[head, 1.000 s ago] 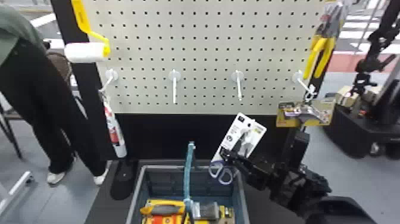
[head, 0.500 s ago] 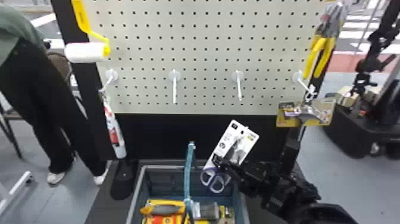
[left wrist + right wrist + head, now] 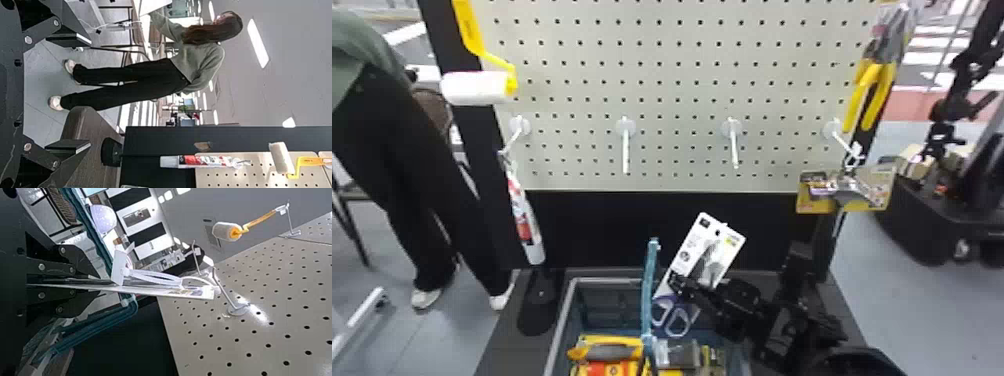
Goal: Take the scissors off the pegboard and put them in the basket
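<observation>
In the head view, my right gripper is shut on the carded scissors, above the right part of the basket. The white card tilts, with its top toward the upper right, and the purple handles hang lowest. In the right wrist view, the right gripper pinches the scissors card between its fingers, edge-on to the camera. The pegboard stands behind, apart from the card. In the left wrist view, my left gripper is open with nothing between its fingers.
The basket's blue handle stands upright just left of the scissors. Yellow packaged tools lie inside. Bare hooks stick out from the board; a white-and-red tube, paint roller and yellow-handled pliers hang at its sides.
My right gripper has carried the scissors left and downward, closer to the blue handle and over the basket. The basket and the hanging tools have stayed put.
</observation>
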Robot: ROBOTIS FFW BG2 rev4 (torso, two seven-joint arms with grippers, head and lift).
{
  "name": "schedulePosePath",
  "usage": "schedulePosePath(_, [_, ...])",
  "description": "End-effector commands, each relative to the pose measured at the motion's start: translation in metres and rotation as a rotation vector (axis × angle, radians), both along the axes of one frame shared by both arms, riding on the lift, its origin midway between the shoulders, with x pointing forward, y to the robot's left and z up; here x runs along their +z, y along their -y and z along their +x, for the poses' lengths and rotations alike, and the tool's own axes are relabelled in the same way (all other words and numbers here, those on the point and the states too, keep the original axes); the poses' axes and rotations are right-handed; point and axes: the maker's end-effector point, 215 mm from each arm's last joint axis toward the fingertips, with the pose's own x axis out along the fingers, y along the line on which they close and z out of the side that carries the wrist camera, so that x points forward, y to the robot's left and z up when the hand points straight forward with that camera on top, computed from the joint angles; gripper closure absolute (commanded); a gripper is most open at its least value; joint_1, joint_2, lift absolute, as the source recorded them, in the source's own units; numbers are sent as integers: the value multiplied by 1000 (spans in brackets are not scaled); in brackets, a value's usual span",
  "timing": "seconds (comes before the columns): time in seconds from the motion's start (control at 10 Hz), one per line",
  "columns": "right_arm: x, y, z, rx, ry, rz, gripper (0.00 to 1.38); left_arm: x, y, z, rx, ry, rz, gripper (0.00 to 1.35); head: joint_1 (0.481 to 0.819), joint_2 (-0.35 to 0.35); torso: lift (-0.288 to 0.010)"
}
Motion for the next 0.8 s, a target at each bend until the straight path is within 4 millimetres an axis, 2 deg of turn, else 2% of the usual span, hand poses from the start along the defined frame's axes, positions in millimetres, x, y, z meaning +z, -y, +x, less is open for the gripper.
schedulePosePath(0.0, [-4,-8,-6,20,-12,3,1194,0,0,0,0,0,-1,369,549,0,-100])
schedulePosePath(0.2, [-7,-16,-11,42,-24,8,1194,0,0,0,1,0,0,369,549,0,-100])
schedulePosePath(0.7, [-22,-22,-22,69,-59,9,1193,0,-1,0,2,1,-2,369,549,0,-100])
